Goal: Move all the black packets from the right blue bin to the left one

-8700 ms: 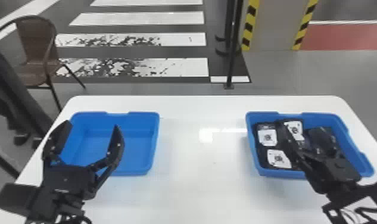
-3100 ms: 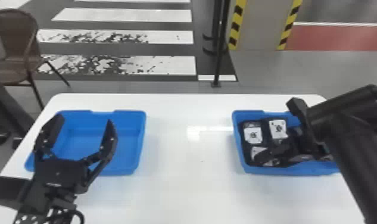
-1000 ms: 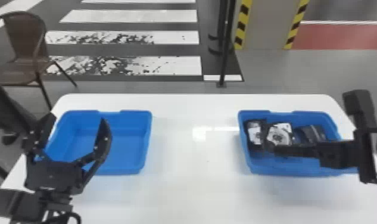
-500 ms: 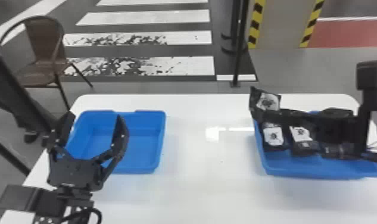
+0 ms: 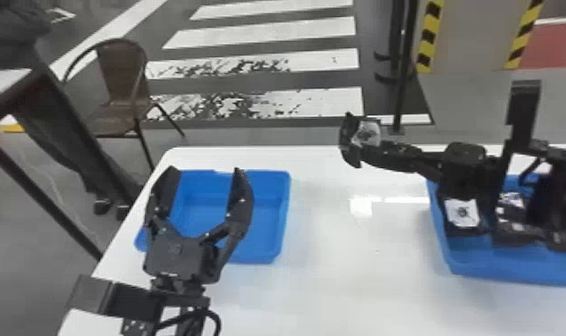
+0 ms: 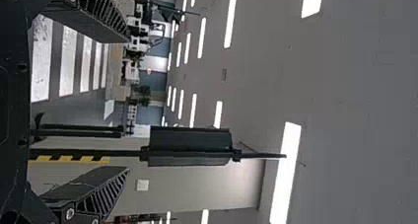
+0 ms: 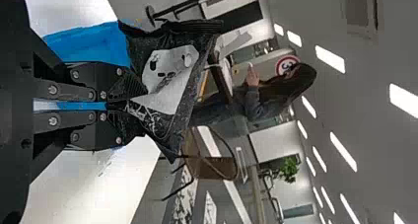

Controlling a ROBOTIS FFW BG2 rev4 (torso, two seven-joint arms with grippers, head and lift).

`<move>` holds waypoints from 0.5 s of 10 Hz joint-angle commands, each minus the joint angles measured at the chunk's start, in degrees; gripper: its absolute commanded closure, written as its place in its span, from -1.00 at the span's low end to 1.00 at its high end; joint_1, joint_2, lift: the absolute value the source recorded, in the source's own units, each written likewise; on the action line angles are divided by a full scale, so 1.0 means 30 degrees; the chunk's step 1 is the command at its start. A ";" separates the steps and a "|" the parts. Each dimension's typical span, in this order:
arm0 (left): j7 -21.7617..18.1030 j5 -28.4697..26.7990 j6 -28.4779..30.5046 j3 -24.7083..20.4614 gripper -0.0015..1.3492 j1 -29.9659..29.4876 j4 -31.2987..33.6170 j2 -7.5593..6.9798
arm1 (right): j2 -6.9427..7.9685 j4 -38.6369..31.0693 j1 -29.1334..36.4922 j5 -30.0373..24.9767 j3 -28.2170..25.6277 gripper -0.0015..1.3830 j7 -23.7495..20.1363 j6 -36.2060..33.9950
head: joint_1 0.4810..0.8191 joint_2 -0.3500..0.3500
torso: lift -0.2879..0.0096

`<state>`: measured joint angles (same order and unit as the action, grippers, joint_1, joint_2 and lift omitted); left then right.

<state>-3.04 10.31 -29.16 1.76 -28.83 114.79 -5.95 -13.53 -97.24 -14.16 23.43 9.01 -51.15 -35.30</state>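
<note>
Head view: my right gripper (image 5: 375,154) holds a black packet (image 5: 359,136) in the air over the bench (image 5: 340,281), at its far side. The packet lies past my fingertips, toward the left bin (image 5: 283,212) yet well apart from it, with a pale label on it. As I judge it, the coming carry runs leftward and back toward me, then down. More packets (image 5: 461,214) lie in the right bin (image 5: 496,275). My left gripper (image 5: 205,172), fingers spread and pointing up, is moving, empty, in front of the left bin; it is nearer that bin, so I should route the packet clear of it.

Left wrist view: the two fingers stand wide apart with nothing between.

Right wrist view: my fingers pinch the packet's near edge, its long axis seemingly across them. Its white label has dark marks; I can read no writing.
</note>
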 commanded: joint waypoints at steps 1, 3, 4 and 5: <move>-0.0012 0.0523 0.0062 0.0900 -0.84 0.0190 0.0009 -0.0301 | -0.0001 0.0845 -0.0486 0.1027 0.1262 0.59 0.0028 0.0799 | 0.13 0.62 | -0.01; -0.0012 0.2008 0.0812 0.3452 -0.84 0.0659 0.0196 -0.1151 | -0.0001 0.1689 -0.1095 0.1332 0.2215 0.59 0.0116 0.1268 | 0.14 0.65 | -0.01; -0.0012 0.2504 0.1141 0.4518 -0.83 0.0987 0.0196 -0.1502 | -0.0001 0.1736 -0.1236 0.1332 0.2557 0.59 0.0263 0.1268 | 0.16 0.60 | -0.01; -0.0041 0.2999 0.1328 0.5394 -0.83 0.1268 0.0196 -0.1825 | -0.0001 0.1783 -0.1330 0.1446 0.2786 0.59 0.0292 0.1268 | 0.19 0.52 | -0.01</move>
<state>-3.14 18.36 -25.61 16.18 -25.57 115.37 -10.82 -13.54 -92.04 -17.93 27.61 16.91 -50.26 -31.50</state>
